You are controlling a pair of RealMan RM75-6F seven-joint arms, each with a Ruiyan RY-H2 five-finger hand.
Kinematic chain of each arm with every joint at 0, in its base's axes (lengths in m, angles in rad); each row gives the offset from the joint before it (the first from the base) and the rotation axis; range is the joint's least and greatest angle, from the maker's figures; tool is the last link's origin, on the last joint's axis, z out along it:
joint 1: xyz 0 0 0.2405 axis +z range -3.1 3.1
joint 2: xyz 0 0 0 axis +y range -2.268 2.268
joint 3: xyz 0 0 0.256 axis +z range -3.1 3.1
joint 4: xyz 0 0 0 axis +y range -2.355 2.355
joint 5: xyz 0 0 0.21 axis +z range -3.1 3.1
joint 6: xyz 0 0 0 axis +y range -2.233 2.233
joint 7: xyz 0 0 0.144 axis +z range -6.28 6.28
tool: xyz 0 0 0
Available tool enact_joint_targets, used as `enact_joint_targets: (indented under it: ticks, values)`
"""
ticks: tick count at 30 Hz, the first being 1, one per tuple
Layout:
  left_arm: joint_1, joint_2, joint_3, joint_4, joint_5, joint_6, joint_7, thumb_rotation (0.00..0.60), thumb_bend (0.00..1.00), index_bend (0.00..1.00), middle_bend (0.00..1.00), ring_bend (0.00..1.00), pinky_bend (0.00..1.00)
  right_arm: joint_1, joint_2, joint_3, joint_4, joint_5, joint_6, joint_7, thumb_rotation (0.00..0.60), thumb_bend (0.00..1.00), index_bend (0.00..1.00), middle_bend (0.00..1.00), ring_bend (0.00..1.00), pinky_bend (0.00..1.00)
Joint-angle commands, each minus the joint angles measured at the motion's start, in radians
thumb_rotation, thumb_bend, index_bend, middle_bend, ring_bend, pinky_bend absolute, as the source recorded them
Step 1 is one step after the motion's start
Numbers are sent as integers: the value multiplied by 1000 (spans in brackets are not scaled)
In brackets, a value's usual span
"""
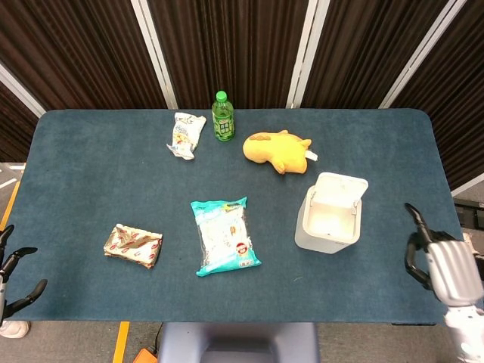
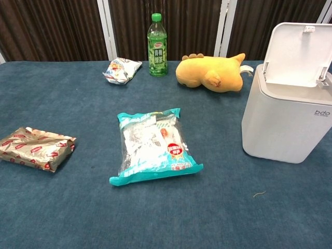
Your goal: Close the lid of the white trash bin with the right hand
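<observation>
- Currently, the white plastic trash bin (image 1: 327,221) stands on the right half of the blue carpeted table (image 1: 91,189), its hinged lid (image 2: 298,54) raised upright at the back.
- Right hand (image 1: 442,261): positioned over the table's right edge, well apart from the bin, holding nothing; how far its fingers are spread cannot be told.
- Left hand (image 1: 13,283): at the table's near-left corner, fingers apart, holding nothing.
- Yellow plush toy (image 1: 276,150): lies beyond the bin.
- Green plastic bottle (image 1: 222,116): stands upright near the far edge.
- Teal snack packet (image 1: 224,236): lies flat left of the bin.
</observation>
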Motion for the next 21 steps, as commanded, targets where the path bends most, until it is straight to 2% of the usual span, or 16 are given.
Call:
enact_joint_targets:
  ticks: [1,5,11,15,21]
  values:
    - [-2,0,1,-2,-2,-7,4,600,222,309,0,5,266,113,31,74,-131,181,-151,-141,600,871,0,807,687,678]
    - [-4,1,-1,-2,-8,-13,7,600,223,308,0,6,266,198,-12,123,-170,339,-214,-286,600,905,0,813,691,682]
    - [-2,2,-4,-2,-15,-11,6,600,222,216,0,5,266,355,-139,201,-168,614,-230,-508,600,913,0,816,693,683]
    - [1,2,-5,0,-16,-5,2,600,222,206,0,5,266,433,-207,229,-156,745,-213,-593,600,918,0,816,693,683]
    - [-1,6,-7,-2,-24,-12,0,600,222,197,0,6,266,507,-274,247,-132,853,-162,-666,600,922,0,817,695,686]
